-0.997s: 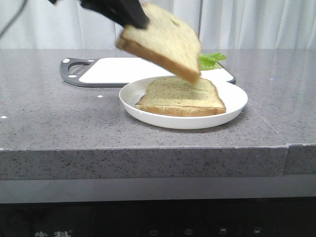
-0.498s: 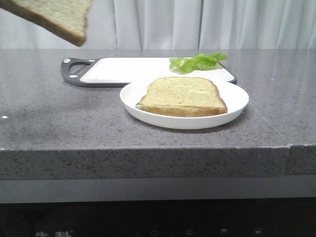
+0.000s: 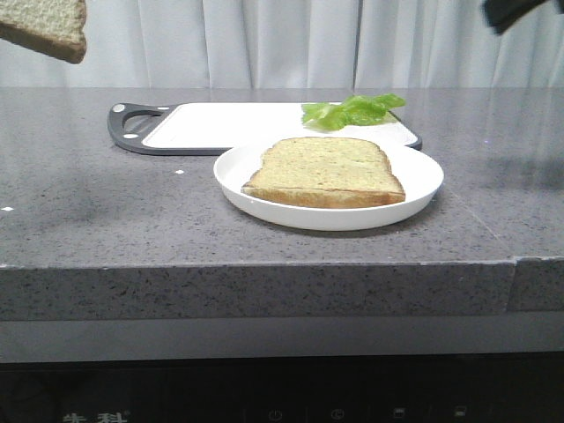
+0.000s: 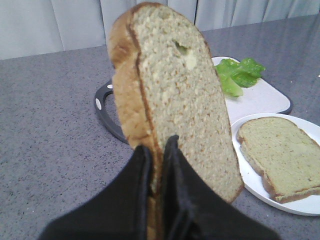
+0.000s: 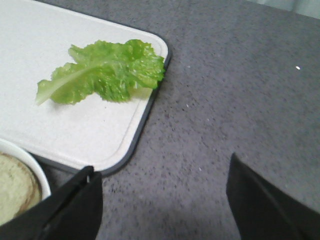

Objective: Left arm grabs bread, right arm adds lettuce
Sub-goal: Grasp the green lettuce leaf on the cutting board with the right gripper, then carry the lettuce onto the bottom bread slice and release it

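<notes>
My left gripper (image 4: pixel 157 145) is shut on the thick toasted bread (image 4: pixel 175 90) and holds it on edge, high above the counter to the left of the plate. Only a corner of the bread (image 3: pixel 44 28) shows at the top left of the front view. The lettuce (image 3: pixel 352 110) lies on the right end of the white cutting board (image 3: pixel 220 125); it also shows in the right wrist view (image 5: pixel 102 70). My right gripper (image 5: pixel 162 175) is open and empty above the counter, beside the board's corner. Only its black tip (image 3: pixel 511 11) shows at the front view's top right.
A thinner slice (image 3: pixel 326 170) lies flat on a white plate (image 3: pixel 423 192) in front of the cutting board, near the counter's front edge. The board has a dark grey rim and handle (image 3: pixel 128 128) at its left end. White curtains hang behind.
The left gripper carried the bread from over the plate up and to the far left, uncovering the lettuce. The right gripper's tip has come into view at the upper right.
</notes>
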Available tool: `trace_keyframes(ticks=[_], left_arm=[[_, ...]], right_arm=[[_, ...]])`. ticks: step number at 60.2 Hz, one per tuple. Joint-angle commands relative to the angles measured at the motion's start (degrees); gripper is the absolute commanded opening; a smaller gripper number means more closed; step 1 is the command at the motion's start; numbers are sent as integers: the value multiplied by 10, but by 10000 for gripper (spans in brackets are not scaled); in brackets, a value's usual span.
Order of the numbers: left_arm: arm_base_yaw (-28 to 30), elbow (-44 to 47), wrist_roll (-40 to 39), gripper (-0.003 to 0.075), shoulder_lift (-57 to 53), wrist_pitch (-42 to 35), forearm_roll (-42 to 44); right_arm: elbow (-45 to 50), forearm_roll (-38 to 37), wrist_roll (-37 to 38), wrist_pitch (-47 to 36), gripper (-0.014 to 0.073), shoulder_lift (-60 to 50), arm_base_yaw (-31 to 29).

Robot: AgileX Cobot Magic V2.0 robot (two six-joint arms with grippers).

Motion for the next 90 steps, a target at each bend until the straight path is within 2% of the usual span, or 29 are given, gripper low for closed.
trace_keyframes(ticks=[1, 23, 37, 41, 43, 53, 55, 75, 80, 90], left_arm=[[0, -16, -6, -21, -3, -55, 12], [0, -16, -6, -21, -3, -63, 12], [0, -16, -6, -21, -3, -62, 12], [0, -16, -6, -21, -3, -62, 12], [0, -16, -6, -21, -3, -62, 12], [0, -16, -6, -21, -3, -61, 12], [0, -16, -6, -21, -3, -61, 12], [0, -16, -6, -21, -3, -61, 12], [0, -16, -6, -21, -3, -61, 9], [0, -16, -6, -21, -3, -61, -5]], right_arm=[[-82, -6, -31, -11, 537, 56, 12], [-376, -6, -71, 115, 537, 311, 43], [-450, -6, -71, 135, 534, 379, 43], [-453, -6, -71, 135, 486, 385, 43], [-454, -6, -71, 135, 419, 385, 43], [-456, -6, -70, 143, -44, 376, 42], [-456, -6, -70, 145, -73, 373, 42], [-432, 22, -70, 177, -62, 299, 44], [-388, 49, -70, 157, -62, 251, 49], [-219, 91, -70, 63, -62, 123, 80]])
